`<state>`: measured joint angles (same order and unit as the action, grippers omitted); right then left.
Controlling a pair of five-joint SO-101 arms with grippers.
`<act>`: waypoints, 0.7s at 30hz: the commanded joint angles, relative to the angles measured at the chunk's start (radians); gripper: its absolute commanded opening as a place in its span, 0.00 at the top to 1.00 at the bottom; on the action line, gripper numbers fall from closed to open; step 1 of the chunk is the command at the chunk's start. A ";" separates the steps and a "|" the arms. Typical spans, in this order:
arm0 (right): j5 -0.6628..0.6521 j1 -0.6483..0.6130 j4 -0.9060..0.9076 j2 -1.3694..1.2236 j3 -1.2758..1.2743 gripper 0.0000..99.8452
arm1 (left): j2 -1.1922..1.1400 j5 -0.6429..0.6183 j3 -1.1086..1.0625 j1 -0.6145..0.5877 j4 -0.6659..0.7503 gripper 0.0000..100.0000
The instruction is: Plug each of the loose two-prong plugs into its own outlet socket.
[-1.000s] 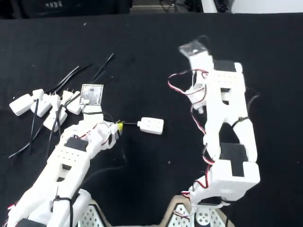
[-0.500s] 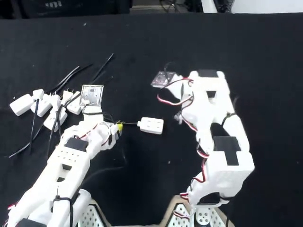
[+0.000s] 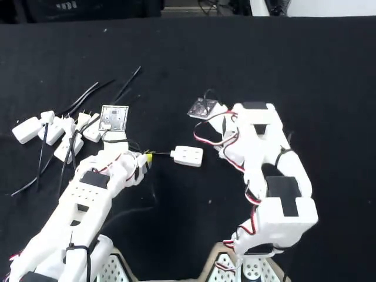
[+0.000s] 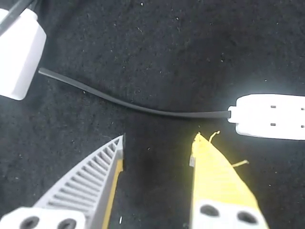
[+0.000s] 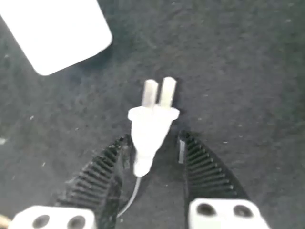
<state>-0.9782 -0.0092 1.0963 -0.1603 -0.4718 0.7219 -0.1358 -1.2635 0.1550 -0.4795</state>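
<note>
Where black cord (image 4: 124,102) crosses before left jaws, white outlet (image 4: 269,116), plug pile (image 3: 56,130)

Outlet socket (image 3: 187,155) centre frame on tabletop (image 3: 176,53); left tool (image 3: 145,157) just left; socket cluster (image 3: 56,130) far left; plug (image 5: 150,119) inside right tool (image 5: 154,138).

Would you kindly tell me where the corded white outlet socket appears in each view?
High view: outlet socket near the picture's middle.
Left wrist view: the socket lies just past the yellow finger.
Right wrist view: probably the white block beyond the plug.
Shared landmark: its black cord, high and left wrist.
</note>
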 commanded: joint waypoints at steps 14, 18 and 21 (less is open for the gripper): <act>0.092 0.012 -0.086 0.277 -0.099 0.99 | 0.023 -0.005 0.008 -0.002 0.015 0.77; 0.092 -0.048 -0.014 0.490 -0.211 0.99 | 0.025 -0.006 0.008 -0.002 0.008 0.77; 0.106 -0.133 -0.084 0.624 -0.354 0.99 | 0.025 -0.012 0.019 -0.010 -0.025 0.77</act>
<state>-0.8953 -0.0675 1.0595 0.3092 -0.7327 0.7219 -0.1358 -1.2635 0.1550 -0.4795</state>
